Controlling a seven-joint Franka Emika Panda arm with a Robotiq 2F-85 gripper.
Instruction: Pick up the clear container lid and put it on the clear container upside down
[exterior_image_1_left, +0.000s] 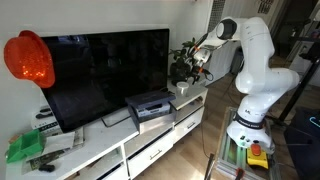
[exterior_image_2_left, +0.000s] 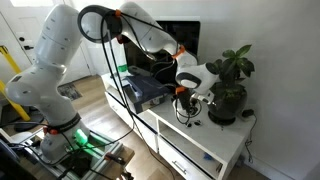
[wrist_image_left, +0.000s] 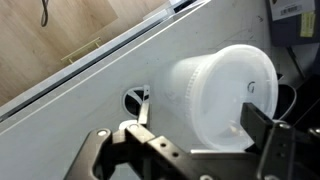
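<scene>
In an exterior view, a shiny red hat with a brim hangs on the wall above the long white worktop, which carries from its left end a wide black flat television, a low black box-shaped device and a green leafy potted plant. The hand hangs over the right end, close to the plant.

In the wrist view, the left finger comes first, then a small dark round piece on the worktop near its front edge. Next is the translucent, round, tapered plastic container, with the right finger last. The hand is spread wide and holds nothing. The container sits on the worktop in the gap between the fingers, nearer the right one.

I cannot pick out the clear lid as a separate piece. The flat round face on the container's camera-facing end may be the lid, but the pictures do not settle it.

Such a lid would likely be very light, thin and springy, with a slick surface. A hard squeeze would bow it or shoot it out sideways. The best hold is probably across the rim, with the fingers on opposite edges and a gentle close. The empty tub would likely slide or tip at a nudge.
</scene>
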